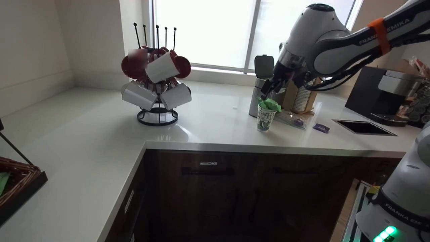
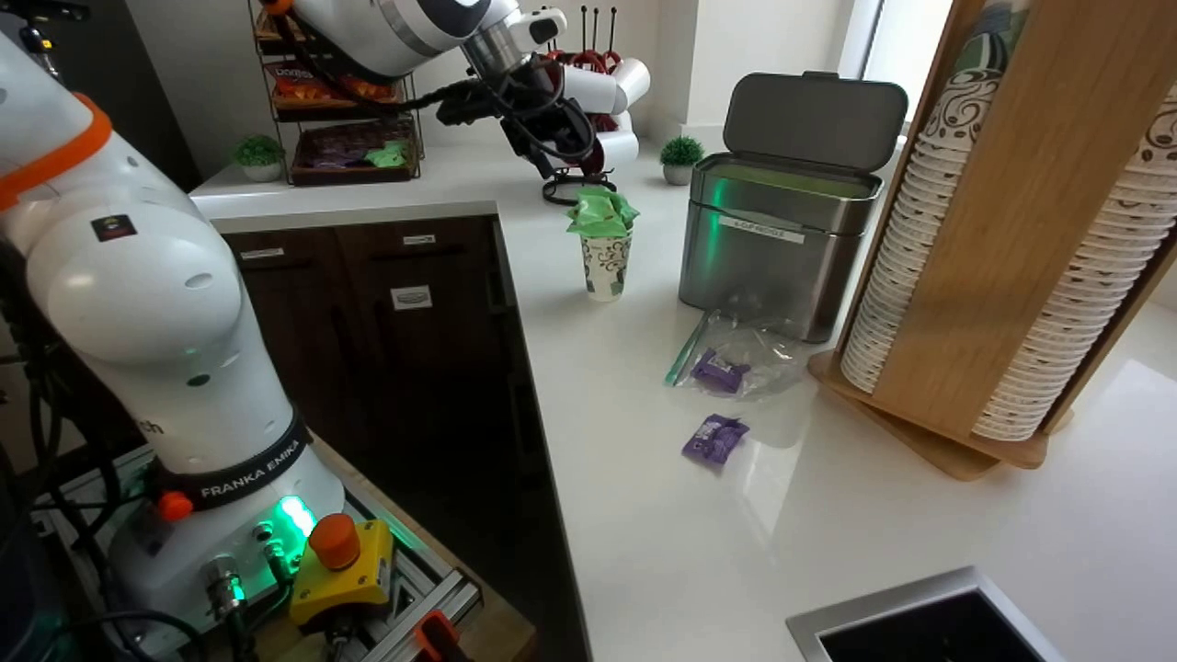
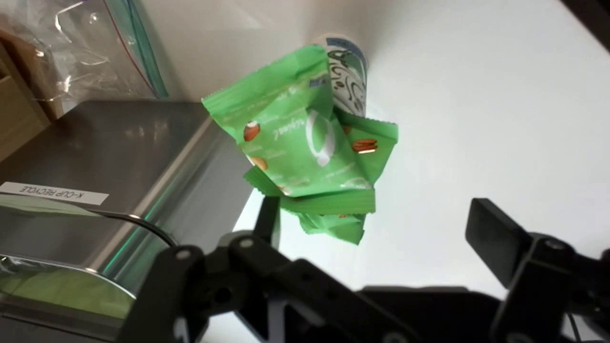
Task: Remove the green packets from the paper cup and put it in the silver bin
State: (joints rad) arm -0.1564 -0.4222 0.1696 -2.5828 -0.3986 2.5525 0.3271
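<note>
Nearest the wrist lens: black gripper (image 3: 381,228), jaws spread wide, nothing held. White counter (image 2: 680,552) runs under the whole job, seen from where I stand. Silver bin (image 2: 763,267) sits on it, top open, at 3 o'clock of the paper cup (image 2: 605,267) in an exterior view, a gap between them. Cup upright. Green packets (image 2: 599,213) stick out of its top in a bunch; how many, I can't tell. What matters: in the wrist view their bulk lies at 11 o'clock from the midpoint of the fingertips (image 3: 498,243), so off-centre toward the 9 o'clock finger (image 3: 268,216). Front packet (image 3: 305,147) runs seal to seal from 11 to 5, across the closing line more than along it. Its lower seal (image 3: 329,203) meets that finger by eye; touching or apart, can't tell. My reading: grasp not yet made. Move calls for a small shift toward 11, then lowering onto the packets and closing; without it, that finger could shove the bunch and tip the cup.
</note>
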